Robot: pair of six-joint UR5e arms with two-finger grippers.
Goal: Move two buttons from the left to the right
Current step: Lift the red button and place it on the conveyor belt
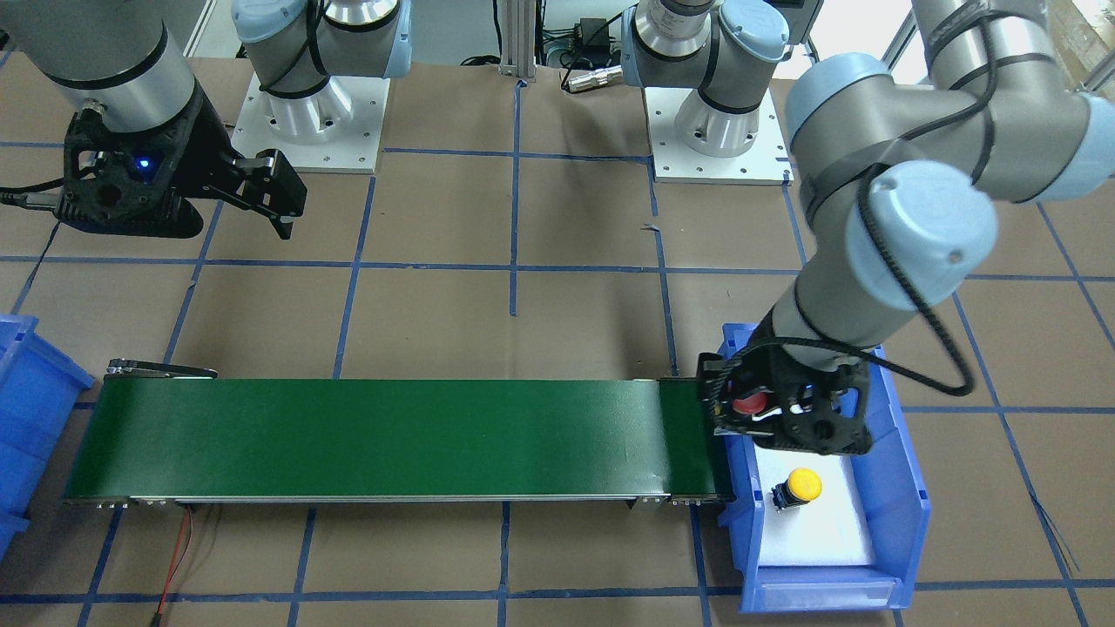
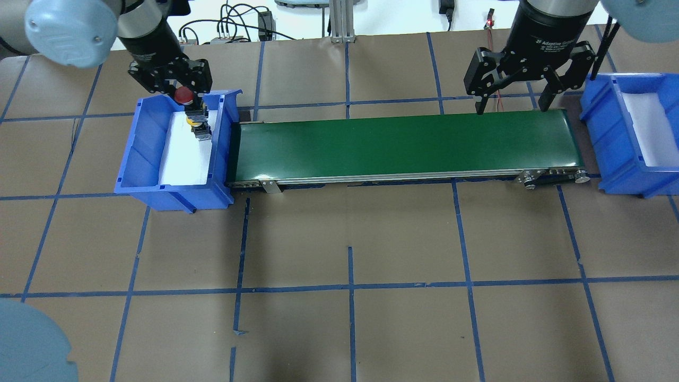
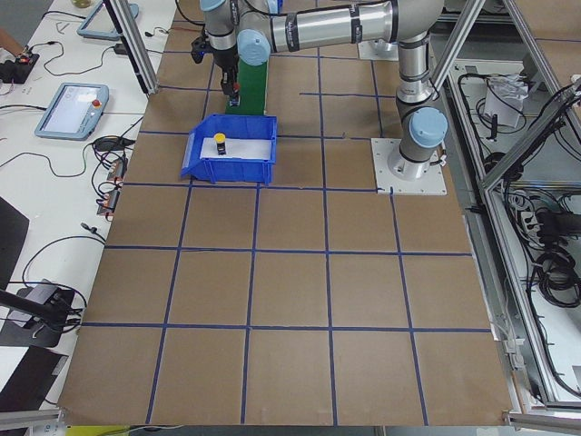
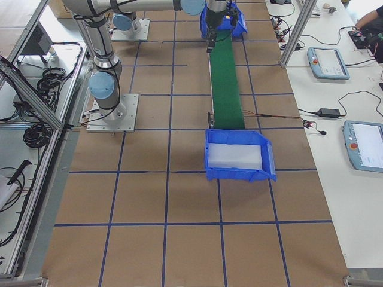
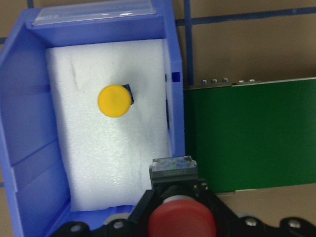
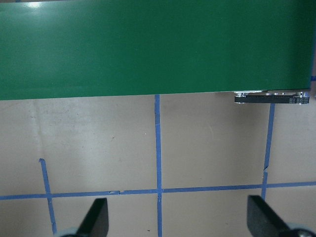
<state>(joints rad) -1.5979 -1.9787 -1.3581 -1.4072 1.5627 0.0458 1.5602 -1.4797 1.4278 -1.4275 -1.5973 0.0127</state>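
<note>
My left gripper [image 1: 765, 411] is shut on the red button [image 1: 749, 402], holding it a little above the far end of the left blue bin [image 2: 139, 148]. In the left wrist view the red cap [image 5: 182, 220] sits between the fingers, with its grey body [image 5: 173, 169] sticking out ahead. The yellow button [image 1: 803, 485] lies on the bin's white foam [image 5: 108, 163], apart from the gripper; the left wrist view shows this yellow button [image 5: 114, 100] too. My right gripper [image 2: 511, 110] hangs open and holds nothing, over the brown paper behind the belt's right end.
A green conveyor belt [image 2: 403, 143] runs between the left bin and a second blue bin [image 2: 610, 132] lined with white foam at the right end. Brown paper with a blue tape grid [image 2: 350, 286] covers the table. The arm bases [image 1: 314, 122] stand behind the belt.
</note>
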